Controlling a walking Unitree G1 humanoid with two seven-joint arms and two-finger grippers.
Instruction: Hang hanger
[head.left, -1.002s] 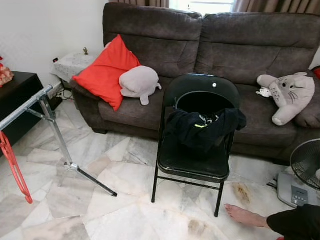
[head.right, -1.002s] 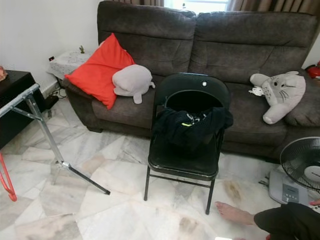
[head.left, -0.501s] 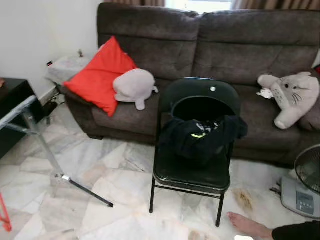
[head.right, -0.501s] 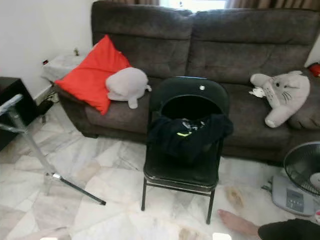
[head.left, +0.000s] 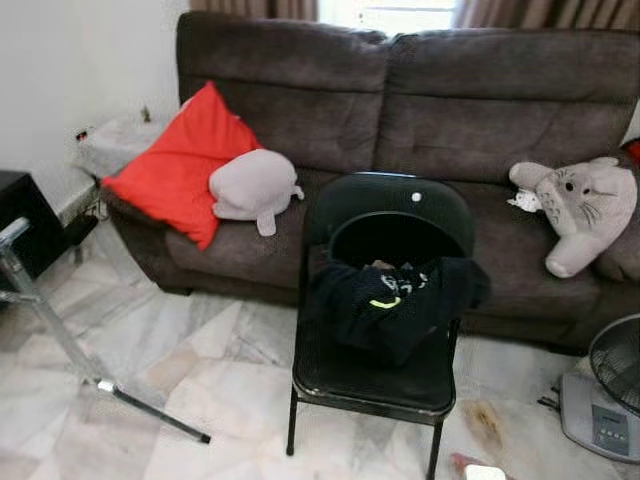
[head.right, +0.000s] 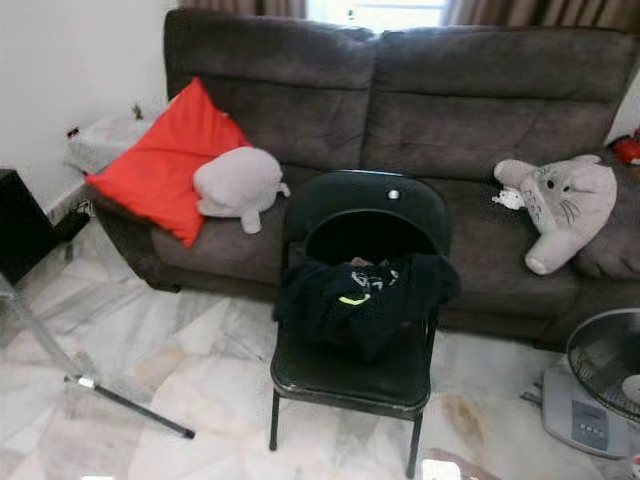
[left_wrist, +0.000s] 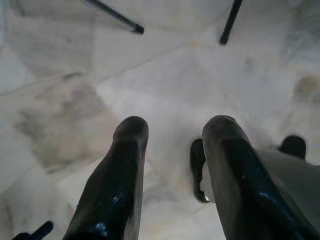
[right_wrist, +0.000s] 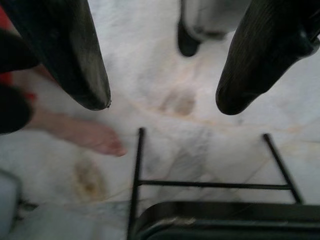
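A black folding chair (head.left: 375, 320) stands on the marble floor (head.left: 150, 350) in front of a brown sofa (head.left: 420, 110), with a dark garment (head.left: 395, 300) draped over its seat; whether a hanger lies in that garment cannot be told. Left of the chair stands a metal rack leg (head.left: 60, 340). The left gripper (left_wrist: 172, 135) hangs over the floor, fingers parted, empty. The right gripper (right_wrist: 162, 100) hangs beside the chair's legs near a person's bare foot (right_wrist: 80, 132), wide apart, empty.

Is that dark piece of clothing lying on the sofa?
No, the dark clothing is draped over the black folding chair that stands in front of the sofa.
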